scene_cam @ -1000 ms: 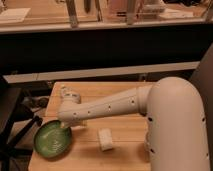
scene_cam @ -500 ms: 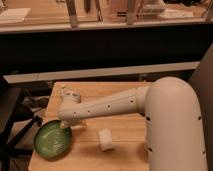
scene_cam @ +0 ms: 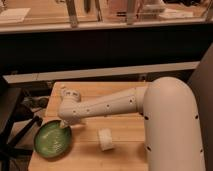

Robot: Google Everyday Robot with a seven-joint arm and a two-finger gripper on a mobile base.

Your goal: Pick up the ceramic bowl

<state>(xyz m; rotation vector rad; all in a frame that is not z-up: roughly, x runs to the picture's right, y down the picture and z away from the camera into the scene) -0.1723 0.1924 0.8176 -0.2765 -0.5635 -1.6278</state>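
Ceramic bowl [scene_cam: 50, 141] sits upright at the front left corner of the wooden surface [scene_cam: 85, 159]. It is wide, shallow and glazed green, with a darker rim and faint streaks running down its inside. Its left edge lies close to the left edge of the surface.

The gripper [scene_cam: 64, 124] hangs at the bowl's back right rim, pointing down from a bent white wrist [scene_cam: 70, 105]. Most of the gripper is tucked under the wrist, so only a pale tip shows just above the rim. The fingers stand spread wide, though not fully, and have hold of nothing. Whether the tip touches the rim or hovers just over it, I cannot tell from this angle.

The white arm [scene_cam: 107, 104], dotted with small dark marks, reaches across the middle of the surface from right to left. It joins a large rounded white housing [scene_cam: 172, 125] that fills the lower right of the view.

A small white cup [scene_cam: 105, 139] lies on its side on the surface, to the right of the bowl and apart from it, in front of the arm.

Left of the surface stands what looks like a dark chair [scene_cam: 11, 117]. Behind the surface a pale ledge [scene_cam: 100, 73] runs across the view, with a dark panel above it.
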